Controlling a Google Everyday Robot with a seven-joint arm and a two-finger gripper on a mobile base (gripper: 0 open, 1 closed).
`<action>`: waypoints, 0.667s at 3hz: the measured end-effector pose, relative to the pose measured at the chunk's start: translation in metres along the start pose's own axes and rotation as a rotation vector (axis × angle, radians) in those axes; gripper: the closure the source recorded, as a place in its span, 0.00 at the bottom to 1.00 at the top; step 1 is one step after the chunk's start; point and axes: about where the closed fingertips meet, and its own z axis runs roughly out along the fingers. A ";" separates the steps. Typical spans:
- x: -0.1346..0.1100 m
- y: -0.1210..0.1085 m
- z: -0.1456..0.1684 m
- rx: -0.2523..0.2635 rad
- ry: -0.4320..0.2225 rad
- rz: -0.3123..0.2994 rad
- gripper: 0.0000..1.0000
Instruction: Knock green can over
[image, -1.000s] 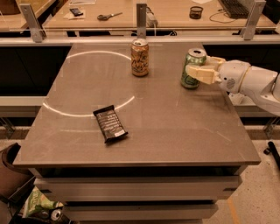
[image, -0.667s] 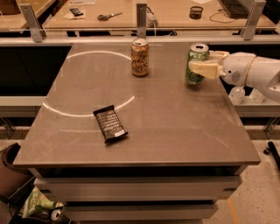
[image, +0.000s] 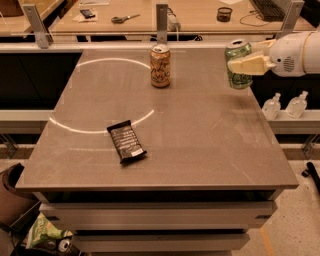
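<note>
The green can (image: 238, 75) is pale green with a silver top. It is at the table's far right edge, tilted slightly, and looks lifted just off the surface. My gripper (image: 236, 63) comes in from the right on a white arm and is shut on the can. One cream finger (image: 248, 65) crosses the can's front and the other is hidden behind it. The orange-tan can (image: 160, 65) stands upright at the back middle of the table, well to the left of the gripper.
A black snack bar (image: 127, 141) lies on the grey table (image: 200, 150) left of centre. Two clear bottles (image: 271, 106) stand on a low shelf to the right. A bench behind holds scissors (image: 125, 19). A green bag (image: 45, 234) lies on the floor.
The gripper and the green can moved together up and to the right, towards the table's far right edge. The orange can and snack bar did not move.
</note>
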 end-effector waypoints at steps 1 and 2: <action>0.005 0.005 -0.002 -0.019 0.129 -0.025 1.00; 0.016 0.017 0.005 -0.054 0.242 -0.046 1.00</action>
